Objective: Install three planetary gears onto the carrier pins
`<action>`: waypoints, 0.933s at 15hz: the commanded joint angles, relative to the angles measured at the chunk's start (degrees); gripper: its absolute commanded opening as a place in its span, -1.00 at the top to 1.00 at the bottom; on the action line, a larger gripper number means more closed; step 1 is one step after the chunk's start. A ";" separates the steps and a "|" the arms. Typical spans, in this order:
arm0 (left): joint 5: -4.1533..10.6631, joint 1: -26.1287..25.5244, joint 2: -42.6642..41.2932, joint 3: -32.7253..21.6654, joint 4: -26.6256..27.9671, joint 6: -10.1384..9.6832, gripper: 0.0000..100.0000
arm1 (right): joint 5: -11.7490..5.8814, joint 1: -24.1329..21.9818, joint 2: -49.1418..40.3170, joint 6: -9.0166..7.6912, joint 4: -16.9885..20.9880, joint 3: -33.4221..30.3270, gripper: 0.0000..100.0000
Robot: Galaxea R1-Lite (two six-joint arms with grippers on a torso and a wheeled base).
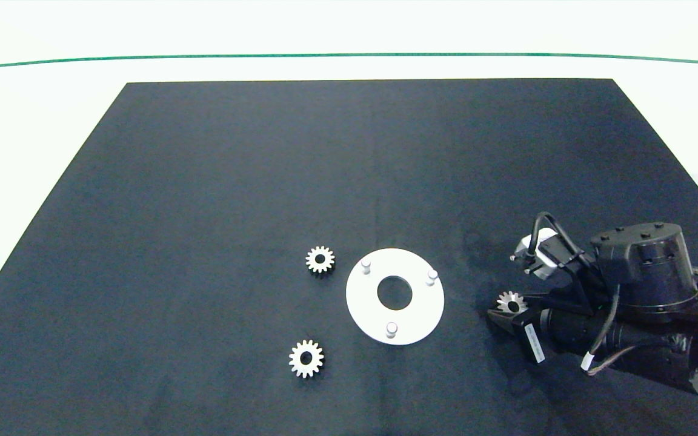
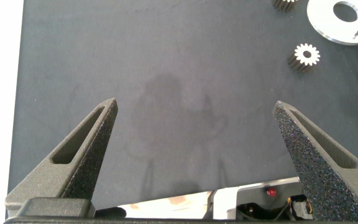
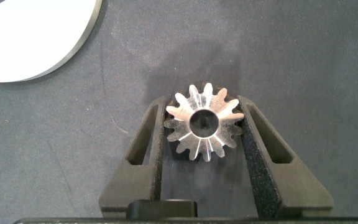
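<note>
A flat white disc [image 1: 422, 312] lies on the dark mat with three carrier pins [image 1: 366, 265] [image 1: 432, 276] [image 1: 391, 329] standing bare around its central hole. Two silvery planetary gears rest flat on the mat to its left, one [image 1: 320, 260] further back and one [image 1: 306, 358] nearer the front. The third gear [image 1: 511, 301] [image 3: 202, 121] sits between the fingers of my right gripper [image 1: 506, 310] [image 3: 202, 106], shut on it just right of the disc [image 3: 30, 37]. My left gripper [image 2: 196, 104] hovers open over bare mat, away from a gear [image 2: 306, 56] and the disc [image 2: 328, 28].
The dark mat [image 1: 264, 181] covers most of the white table, with a green line [image 1: 349, 56] running along the far side. The right arm's body [image 1: 640, 290] fills the front right corner. The left arm does not appear in the head view.
</note>
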 commanded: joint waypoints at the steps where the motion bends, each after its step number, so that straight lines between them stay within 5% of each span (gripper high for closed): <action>1: -0.04 0.01 -0.03 0.15 0.18 0.03 -1.00 | -0.13 0.01 -0.05 -0.16 -0.11 0.15 0.50; 6: -0.04 -0.07 0.06 0.59 0.18 0.03 -1.00 | -2.59 1.94 -3.39 -0.51 1.21 -2.31 0.56; 9: -0.04 -0.07 0.24 0.59 0.18 0.03 -1.00 | -5.14 5.90 -5.86 -0.51 5.26 -5.56 0.56; 14: -0.04 0.19 0.06 0.32 0.18 0.03 -1.00 | -6.63 8.18 -3.48 -0.33 6.57 -11.71 0.56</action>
